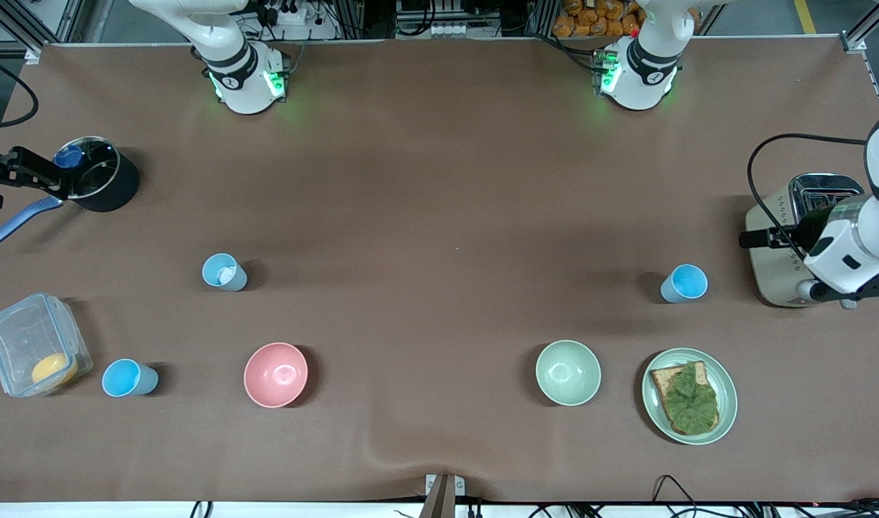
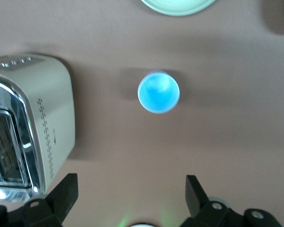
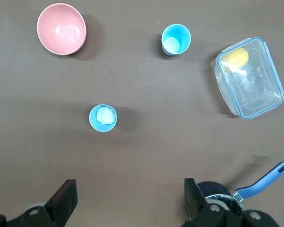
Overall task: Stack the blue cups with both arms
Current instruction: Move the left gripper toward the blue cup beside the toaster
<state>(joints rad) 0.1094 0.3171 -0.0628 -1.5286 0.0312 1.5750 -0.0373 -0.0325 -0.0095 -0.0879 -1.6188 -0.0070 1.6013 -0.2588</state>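
Treat each blue cup (image 1: 684, 283) as light, thin and slippery; pinch across its rim. Left claw (image 2: 128, 196) hangs over the toaster (image 1: 799, 237), spread; right claw (image 3: 128, 198) over the pot (image 1: 98, 173), spread.

Left glossy white jointed arm's dark two-finger gripper (image 2: 128, 198) is raised with fingers spread wide, empty. Right arm's dark two-finger gripper (image 3: 128, 201) is likewise raised, spread, empty.
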